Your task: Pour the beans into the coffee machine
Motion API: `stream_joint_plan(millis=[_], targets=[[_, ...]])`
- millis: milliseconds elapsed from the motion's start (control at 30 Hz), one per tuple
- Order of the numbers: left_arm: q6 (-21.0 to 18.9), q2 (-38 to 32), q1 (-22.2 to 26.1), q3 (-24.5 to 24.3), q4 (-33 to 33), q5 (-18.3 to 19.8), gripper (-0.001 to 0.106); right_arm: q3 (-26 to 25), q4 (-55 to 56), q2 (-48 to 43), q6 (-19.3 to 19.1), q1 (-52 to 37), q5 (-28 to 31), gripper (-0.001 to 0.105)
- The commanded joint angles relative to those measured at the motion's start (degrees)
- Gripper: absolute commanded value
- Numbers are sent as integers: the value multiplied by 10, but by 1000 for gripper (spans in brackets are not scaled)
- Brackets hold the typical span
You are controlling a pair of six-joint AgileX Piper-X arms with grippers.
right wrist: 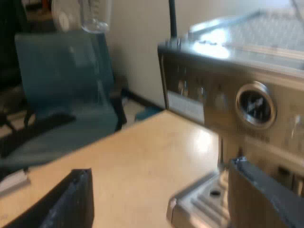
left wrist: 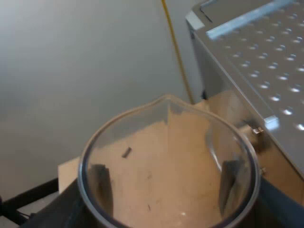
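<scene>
My left gripper [left wrist: 165,187] is shut on a clear measuring glass [left wrist: 142,142], its two dark fingers [left wrist: 100,184] showing through the glass walls. I look down into the glass; apart from a couple of dark specks it looks empty, and its spout points away from me. It hangs beside the espresso machine's perforated metal top [left wrist: 266,57]. My right gripper [right wrist: 164,199] stands open low over the table before the espresso machine [right wrist: 237,104], near its drip tray [right wrist: 204,199]. High up in the right wrist view the measuring glass [right wrist: 95,14] hangs in the air.
The machine's front carries a round gauge [right wrist: 255,105]. A light wooden table [right wrist: 128,161] spreads under my right gripper. A blue chair [right wrist: 66,85] stands beyond the table's edge, and a yellow cable [left wrist: 176,47] runs down the wall near the machine.
</scene>
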Motion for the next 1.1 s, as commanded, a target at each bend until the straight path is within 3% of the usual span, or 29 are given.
stream_joint_plan(millis=[33,100,300,500,667,833,967,1033,1100], targets=[[-19,-39,5,55,-38,26,37,-4,20,-5,-14,2,-10,62],[-27,-66,5,104,-57,26,37,-4,32,-5,-19,2,-16,62],[-36,-110,5,188,-99,27,37,-4,35,16,-19,2,-21,62],[-89,-146,5,297,-175,71,37,-4,35,51,-19,2,-33,62],[-101,-147,5,345,-221,93,37,-4,35,71,-19,2,-33,62],[-139,-145,5,396,-295,96,37,-4,35,93,-19,2,-35,62],[-148,-145,5,404,-307,100,37,-3,27,112,-19,2,-46,62],[-173,-145,5,434,-348,118,37,-3,27,115,-19,2,-48,62],[-175,-145,18,455,-377,136,37,-3,26,117,-19,2,-49,62]])
